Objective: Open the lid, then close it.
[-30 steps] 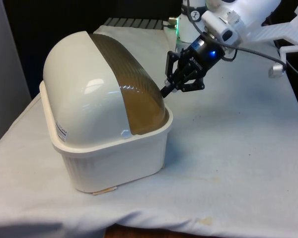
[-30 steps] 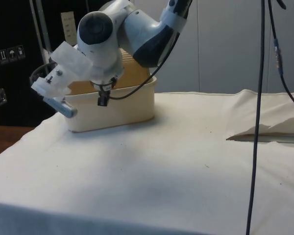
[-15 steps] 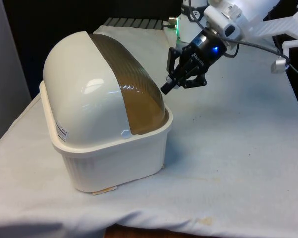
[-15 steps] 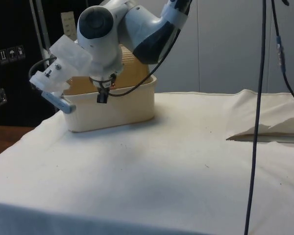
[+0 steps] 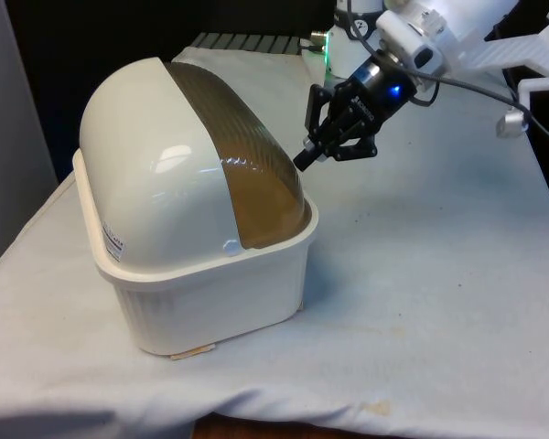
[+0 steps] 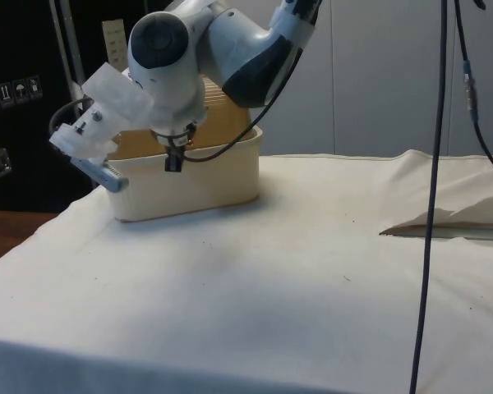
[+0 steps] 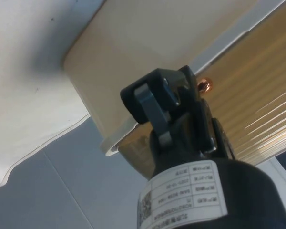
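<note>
The gripper (image 5: 309, 154), jaws pinched narrow on nothing, hangs just off the bread box's brown roll-top lid (image 5: 242, 155), seemingly lining up to push it.

A small white label (image 5: 115, 243) sits on the cream bread box (image 5: 156, 183), its print too small to read; a white sticker (image 7: 183, 194) on the gripper (image 7: 168, 109) body bears a code and illegible lines; pictogram signs (image 6: 12, 90) mark the dark cabinet (image 6: 25, 107).
</note>
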